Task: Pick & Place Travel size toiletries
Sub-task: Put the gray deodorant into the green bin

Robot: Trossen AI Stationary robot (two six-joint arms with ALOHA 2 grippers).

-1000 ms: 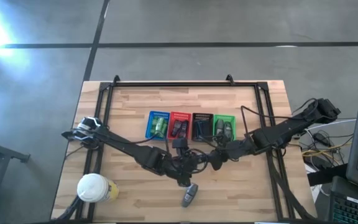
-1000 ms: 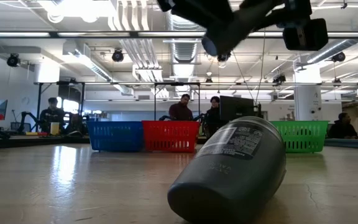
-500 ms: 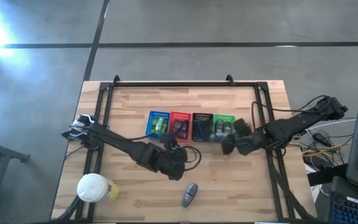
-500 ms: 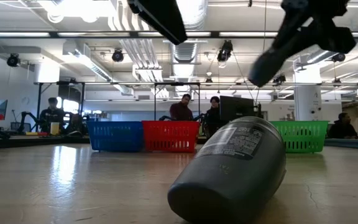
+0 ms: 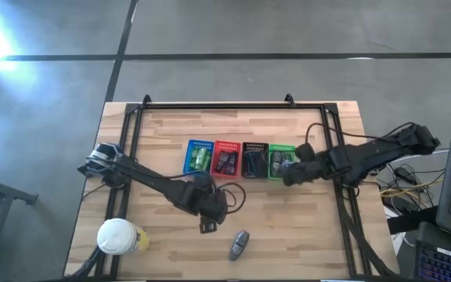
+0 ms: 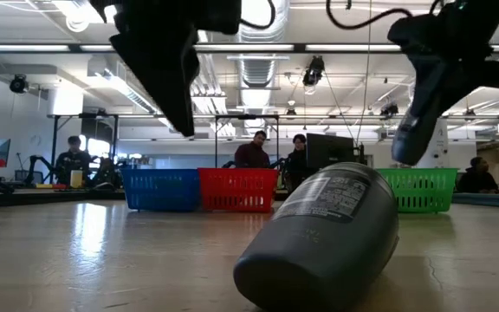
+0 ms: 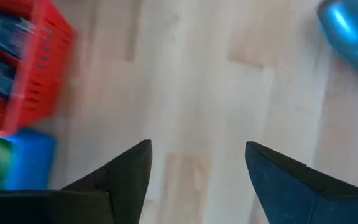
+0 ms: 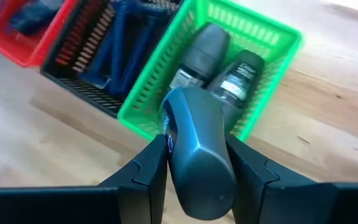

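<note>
Two end effectors: right end effector (image 8: 191,171) grips grey oval piece (image 8: 196,149) above green basket (image 8: 263,37); left end effector (image 7: 194,168) open, empty, above worktop (image 7: 229,93).

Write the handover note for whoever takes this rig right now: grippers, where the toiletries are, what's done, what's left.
Right gripper: shut on a grey deodorant stick, held just short of the green basket.
Left gripper: open, empty, above bare table near the red basket.
Done: two grey deodorant sticks already lie in the green basket; blue basket, red basket and black basket each hold items.
Left: drop the held stick into the green basket, then collect the last grey deodorant stick lying on its side at the table's front. The white-lidded cup stands at the front left corner.
</note>
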